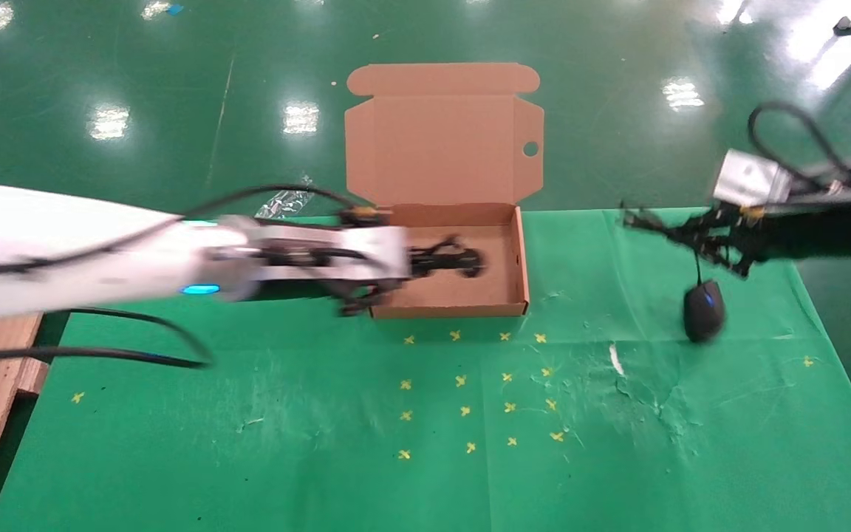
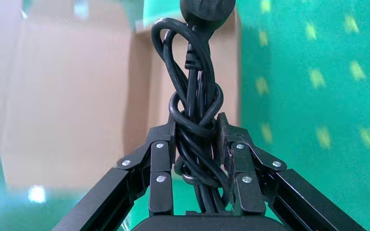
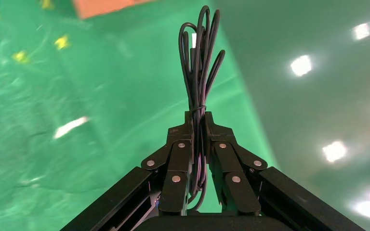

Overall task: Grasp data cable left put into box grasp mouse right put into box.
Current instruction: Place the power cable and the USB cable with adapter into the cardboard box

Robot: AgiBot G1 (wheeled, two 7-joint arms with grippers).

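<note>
Data cable (image 2: pixel 195 130) clamped in left gripper (image 2: pixel 196 144) over box (image 1: pixel 521 258): release next. Right gripper (image 3: pixel 198 132) pinches mouse (image 1: pixel 704 312) cord, mouse dangling below.

box (image 1: pixel 514 255) brown | data cable (image 2: pixel 195 120) black | mouse (image 1: pixel 704 312) black, blue wheel | table cover (image 1: pixel 248 443) green, yellow crosses

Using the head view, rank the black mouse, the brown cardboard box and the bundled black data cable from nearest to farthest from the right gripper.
1. Black mouse, dangling just below the right gripper.
2. Brown cardboard box, at centre.
3. Bundled black data cable, over the box, in the left gripper.
</note>
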